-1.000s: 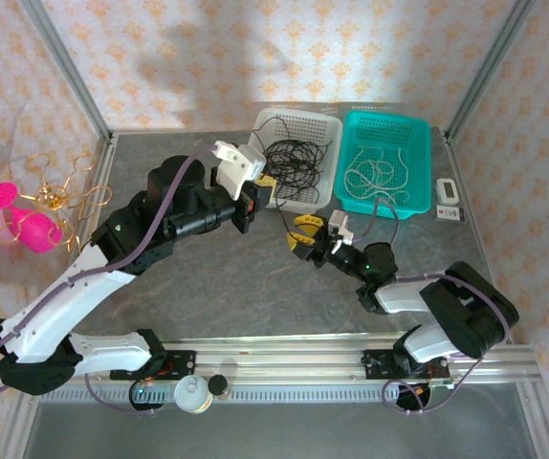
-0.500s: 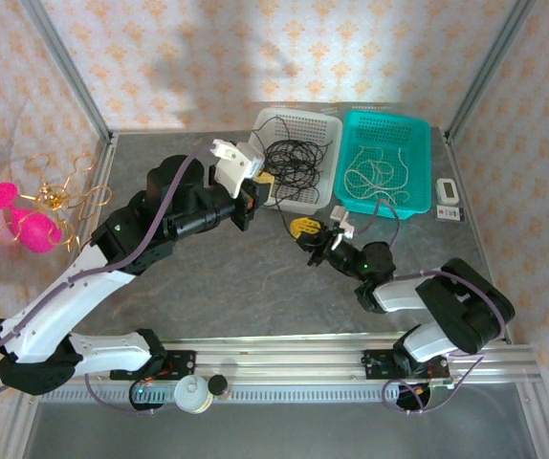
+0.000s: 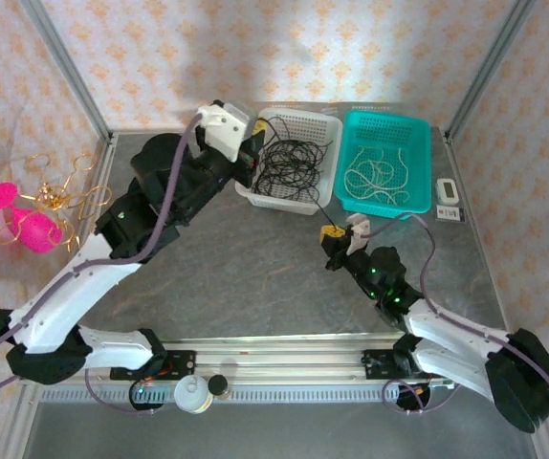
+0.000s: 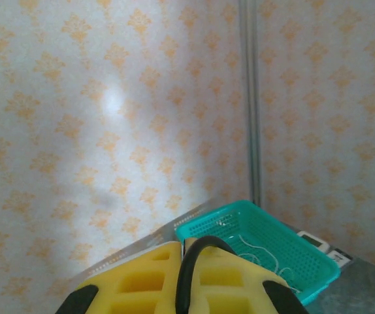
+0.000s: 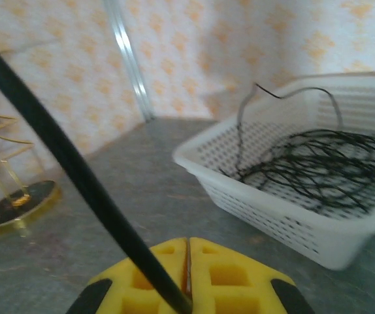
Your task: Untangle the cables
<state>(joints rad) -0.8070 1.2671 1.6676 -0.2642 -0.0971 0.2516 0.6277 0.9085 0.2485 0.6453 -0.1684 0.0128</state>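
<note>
The left end effector (image 3: 257, 127), at the far-left corner of the white basket (image 3: 284, 200), clenches a black cord (image 4: 193, 261); the right end effector (image 3: 330, 233), nearer, grasps a black cable (image 5: 76, 172).

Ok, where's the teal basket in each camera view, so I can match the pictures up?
Top external: teal basket at the back right, next to the white basket.
Left wrist: the basket sits low, right of centre.
Right wrist: this camera faces the white basket of black cables.
Shared landmark: small white device just right of the teal basket, top and left wrist views.
</note>
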